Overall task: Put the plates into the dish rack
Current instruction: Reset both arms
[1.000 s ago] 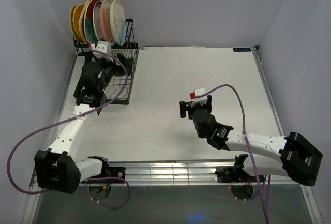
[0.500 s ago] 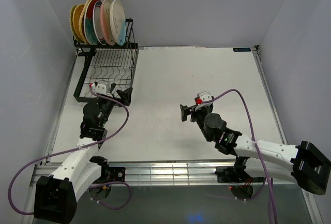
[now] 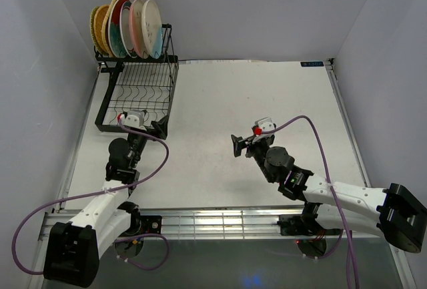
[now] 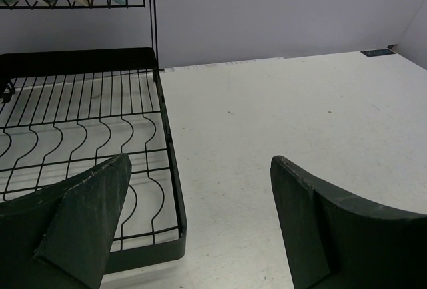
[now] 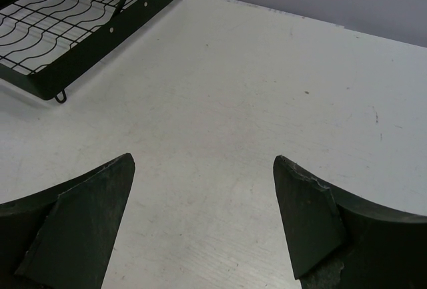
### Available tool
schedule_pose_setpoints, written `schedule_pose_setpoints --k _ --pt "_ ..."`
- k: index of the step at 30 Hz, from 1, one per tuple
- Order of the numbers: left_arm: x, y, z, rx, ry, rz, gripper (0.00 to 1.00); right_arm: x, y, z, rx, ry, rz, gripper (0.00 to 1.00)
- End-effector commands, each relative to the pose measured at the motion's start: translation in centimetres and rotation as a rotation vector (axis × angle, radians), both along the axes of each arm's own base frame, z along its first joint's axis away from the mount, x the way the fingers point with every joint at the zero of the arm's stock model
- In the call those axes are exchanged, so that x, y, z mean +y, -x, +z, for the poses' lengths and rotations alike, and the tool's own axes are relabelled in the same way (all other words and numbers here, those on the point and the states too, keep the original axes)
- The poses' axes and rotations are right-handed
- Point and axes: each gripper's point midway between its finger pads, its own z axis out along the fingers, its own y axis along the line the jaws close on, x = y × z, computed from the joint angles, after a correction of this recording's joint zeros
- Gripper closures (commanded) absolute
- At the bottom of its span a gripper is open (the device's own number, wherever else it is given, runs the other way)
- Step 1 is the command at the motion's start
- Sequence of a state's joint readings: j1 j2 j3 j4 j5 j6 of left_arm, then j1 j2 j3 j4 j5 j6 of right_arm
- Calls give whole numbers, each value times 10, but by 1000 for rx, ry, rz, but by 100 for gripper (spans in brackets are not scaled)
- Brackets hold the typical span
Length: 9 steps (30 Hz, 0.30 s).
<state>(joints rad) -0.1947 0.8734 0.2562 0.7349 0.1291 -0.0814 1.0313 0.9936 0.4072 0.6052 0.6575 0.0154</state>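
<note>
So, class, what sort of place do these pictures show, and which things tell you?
Most likely a robotics lab test cell, not a kitchen: two robot arms mounted at a white table, plain walls boxing it in, and one dish rack with plates as the only household item.

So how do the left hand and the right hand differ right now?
The left hand sits close to the dish rack's near corner; the right hand is out over the middle of the table, well away from it. The left hand points just past the rack's right side; the right hand has the rack off to its left. Both are open and empty.
</note>
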Motion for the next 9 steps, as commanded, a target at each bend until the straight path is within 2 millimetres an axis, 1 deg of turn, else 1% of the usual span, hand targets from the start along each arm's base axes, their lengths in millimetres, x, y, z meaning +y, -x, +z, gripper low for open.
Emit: schedule_pose_setpoints --k 1,6,9 --pt "4 -2 10 -36 -4 27 5 4 1 15 -41 -50 28 10" --pt "6 -2 11 -37 3 34 5 11 5 18 -51 -66 71 10" --pt "7 -2 12 -39 7 44 5 19 9 19 -58 -75 120 10"
